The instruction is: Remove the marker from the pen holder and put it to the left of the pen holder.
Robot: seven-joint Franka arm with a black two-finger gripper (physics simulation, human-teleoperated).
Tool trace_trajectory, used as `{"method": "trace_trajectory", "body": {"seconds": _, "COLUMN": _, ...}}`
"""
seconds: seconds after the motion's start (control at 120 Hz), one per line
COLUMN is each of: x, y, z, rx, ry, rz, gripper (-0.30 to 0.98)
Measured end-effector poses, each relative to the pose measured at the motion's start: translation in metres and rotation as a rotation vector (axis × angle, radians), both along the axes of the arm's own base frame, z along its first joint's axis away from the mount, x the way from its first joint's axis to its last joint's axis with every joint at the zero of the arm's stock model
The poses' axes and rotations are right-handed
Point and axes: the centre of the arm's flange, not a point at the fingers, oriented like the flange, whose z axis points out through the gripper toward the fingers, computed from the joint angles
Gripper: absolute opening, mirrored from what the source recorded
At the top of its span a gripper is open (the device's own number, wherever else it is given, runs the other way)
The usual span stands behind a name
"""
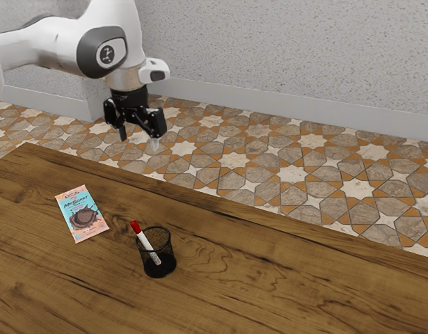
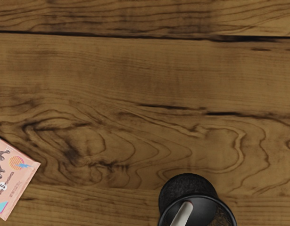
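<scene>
One marker [image 1: 145,241], probably light, stiff and slick, awaits your open fingers [image 1: 122,131]; pinch its barrel [image 1: 142,236] just below the red cap [image 1: 136,227].

The marker [image 2: 182,214] leans in the pen holder [image 2: 181,184], a pink packet [image 2: 17,181] well apart.

On our brown wooden table [image 1: 283,285], streaked with dark grain, we have a black mesh pen holder [image 1: 163,266] standing upright and, toward the exterior view's left, a wrapped MrBeast chocolate bar [image 1: 81,214] lying flat, apart from it.
</scene>
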Motion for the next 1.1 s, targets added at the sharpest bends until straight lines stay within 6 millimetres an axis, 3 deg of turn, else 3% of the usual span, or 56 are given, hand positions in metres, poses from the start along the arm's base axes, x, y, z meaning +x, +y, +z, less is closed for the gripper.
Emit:
{"method": "trace_trajectory", "body": {"seconds": 0.142, "x": 0.024, "y": 0.019, "z": -0.048, "rx": 0.005, "ry": 0.015, "rz": 0.026, "gripper": 0.69}}
{"method": "trace_trajectory", "body": {"seconds": 0.267, "x": 0.042, "y": 0.017, "z": -0.094, "rx": 0.007, "ry": 0.038, "rz": 0.017, "gripper": 0.69}}
{"method": "trace_trajectory", "body": {"seconds": 0.375, "x": 0.049, "y": 0.015, "z": -0.107, "rx": 0.002, "ry": 0.022, "rz": 0.012, "gripper": 0.69}}
{"method": "trace_trajectory", "body": {"seconds": 0.442, "x": 0.037, "y": 0.015, "z": -0.106, "rx": -0.004, "ry": 0.005, "rz": 0.012, "gripper": 0.69}}
{"method": "trace_trajectory", "body": {"seconds": 0.55, "x": -0.011, "y": 0.025, "z": -0.121, "rx": -0.049, "ry": 0.006, "rz": 0.051, "gripper": 0.69}}
{"method": "trace_trajectory", "body": {"seconds": 0.658, "x": -0.040, "y": 0.029, "z": -0.120, "rx": -0.071, "ry": -0.027, "rz": 0.067, "gripper": 0.69}}
{"method": "trace_trajectory", "body": {"seconds": 0.758, "x": -0.070, "y": 0.033, "z": -0.141, "rx": -0.084, "ry": -0.034, "rz": 0.070, "gripper": 0.69}}
{"method": "trace_trajectory", "body": {"seconds": 0.933, "x": -0.079, "y": 0.050, "z": -0.159, "rx": -0.121, "ry": -0.062, "rz": 0.110, "gripper": 0.69}}
{"method": "trace_trajectory", "body": {"seconds": 1.1, "x": -0.078, "y": 0.047, "z": -0.169, "rx": -0.154, "ry": -0.058, "rz": 0.100, "gripper": 0.69}}
